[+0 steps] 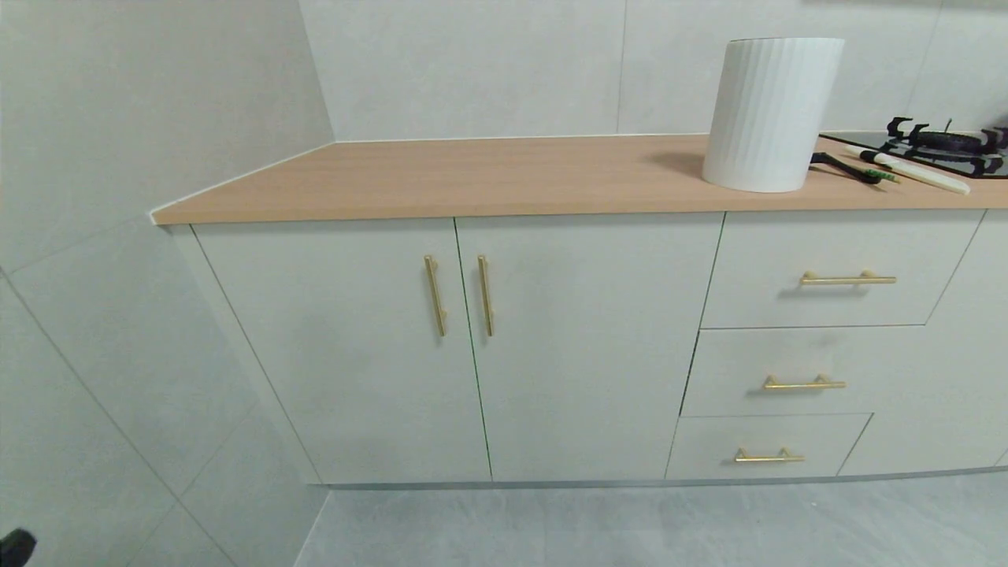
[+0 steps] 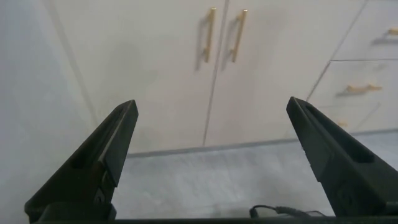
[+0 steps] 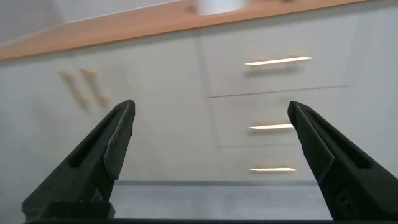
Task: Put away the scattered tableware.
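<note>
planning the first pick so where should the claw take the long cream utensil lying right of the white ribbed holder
Probably from straight above, with the right claw closing across the cream utensil near its middle: it lies flat on the counter, long and slim. The black utensil crowds the end nearer the white holder.

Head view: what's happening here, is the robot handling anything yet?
Nothing is held. The left gripper and right gripper are both open, facing the closed cabinet doors and drawers. The utensils lie on the wooden countertop beside the white ribbed container, next to the stove burner.
</note>
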`<state>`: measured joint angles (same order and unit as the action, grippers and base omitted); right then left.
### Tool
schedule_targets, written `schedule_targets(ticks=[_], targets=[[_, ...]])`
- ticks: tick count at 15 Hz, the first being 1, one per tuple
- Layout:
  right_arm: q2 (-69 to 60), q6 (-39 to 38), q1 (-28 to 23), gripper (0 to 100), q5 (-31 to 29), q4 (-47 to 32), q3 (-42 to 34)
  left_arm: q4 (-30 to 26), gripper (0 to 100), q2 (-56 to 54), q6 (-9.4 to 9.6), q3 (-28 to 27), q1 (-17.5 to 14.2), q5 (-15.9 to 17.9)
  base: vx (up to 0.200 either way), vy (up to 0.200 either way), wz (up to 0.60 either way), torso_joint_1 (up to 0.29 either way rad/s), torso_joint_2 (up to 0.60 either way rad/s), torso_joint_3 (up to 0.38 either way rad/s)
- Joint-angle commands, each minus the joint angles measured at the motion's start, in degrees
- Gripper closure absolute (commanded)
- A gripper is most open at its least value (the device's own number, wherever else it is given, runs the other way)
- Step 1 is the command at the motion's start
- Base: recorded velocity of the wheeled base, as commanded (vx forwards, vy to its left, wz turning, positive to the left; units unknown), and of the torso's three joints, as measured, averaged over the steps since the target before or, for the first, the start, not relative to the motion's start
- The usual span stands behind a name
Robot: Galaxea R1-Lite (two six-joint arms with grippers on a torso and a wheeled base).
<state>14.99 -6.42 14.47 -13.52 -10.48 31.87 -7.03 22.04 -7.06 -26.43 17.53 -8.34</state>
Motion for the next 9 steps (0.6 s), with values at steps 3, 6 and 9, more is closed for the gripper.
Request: schedule_targets(ticks=[3,6,9], targets=[[-9.2,1.7,-8.7,0,-5.6,-6.9,2.6,-5.9,0,-16.5,3.28,3.8,-7.9,3.0,0.000,0.000,0.00,0.000,0.00,0.000],[-13.6,1.9,-14.2,0,-5.7,-8.6,-1.9,-5.6,0,-16.4,3.45,5.5,-10.8,-2.0,0.000,0.000,0.00,0.000,0.00,0.000],[-15.0,1.5,-14.7,0,-7.0,-8.9,-6.6,-3.5,0,-18.9,3.98,8.1,-16.0,-1.7,0.000,0.000,0.00,0.000,0.00,0.000]])
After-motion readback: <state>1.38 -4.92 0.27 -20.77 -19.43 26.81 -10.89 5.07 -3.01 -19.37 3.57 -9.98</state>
